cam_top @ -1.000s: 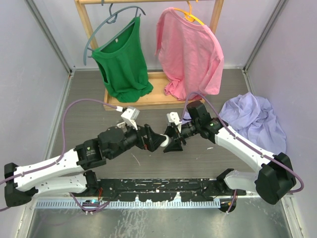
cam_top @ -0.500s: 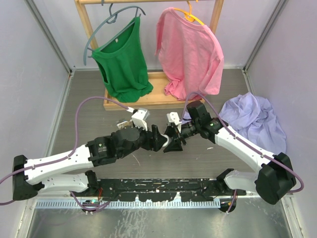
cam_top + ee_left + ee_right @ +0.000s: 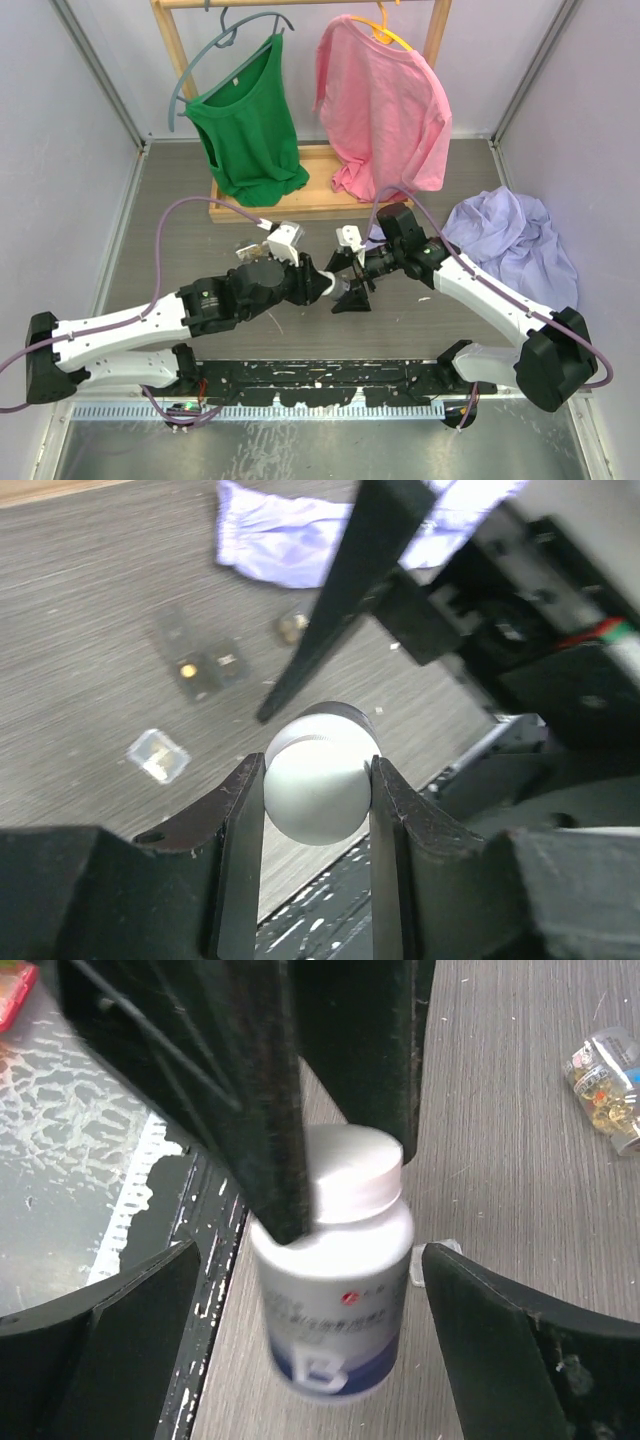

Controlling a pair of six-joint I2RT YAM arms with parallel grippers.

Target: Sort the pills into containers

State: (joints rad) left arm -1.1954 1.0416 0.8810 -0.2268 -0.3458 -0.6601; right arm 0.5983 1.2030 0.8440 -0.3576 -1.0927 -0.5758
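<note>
Left wrist view shows the left pincer [image 3: 318,770] clenched on a white pill bottle [image 3: 318,792], one black finger pressed to each side of its rounded end, the bottle held above the grey wood-grain counter [image 3: 90,600]. A thin black finger [image 3: 340,600] of the right pincer [image 3: 347,283] crosses the frame diagonally just above the bottle (whether it touches cannot be told from here). Down on the counter lie the containers: two dark squarish tubs [image 3: 200,668] side by side, one with a yellowish speck inside, and a clear tub [image 3: 158,755] apart from them, nearer the camera. A small brownish item [image 3: 290,628], too small to make out, sits near the lavender cloth [image 3: 290,535].

Right wrist view gives what that one hides: the bottle's white cap and a label with a blue band and a large letter B. The left pincer's fingers come in from the top of the frame and grip the bottle at cap and shoulder. The right pincer is spread wide, its fingers well apart on either side of the bottle and touching nothing. A clear bottle of yellowish pills [image 3: 605,1080] lies on the counter at far right.

Top external view alone shows both arms meeting over the counter's middle, with a green shirt [image 3: 250,120] and a pink shirt [image 3: 385,100] hanging behind.
</note>
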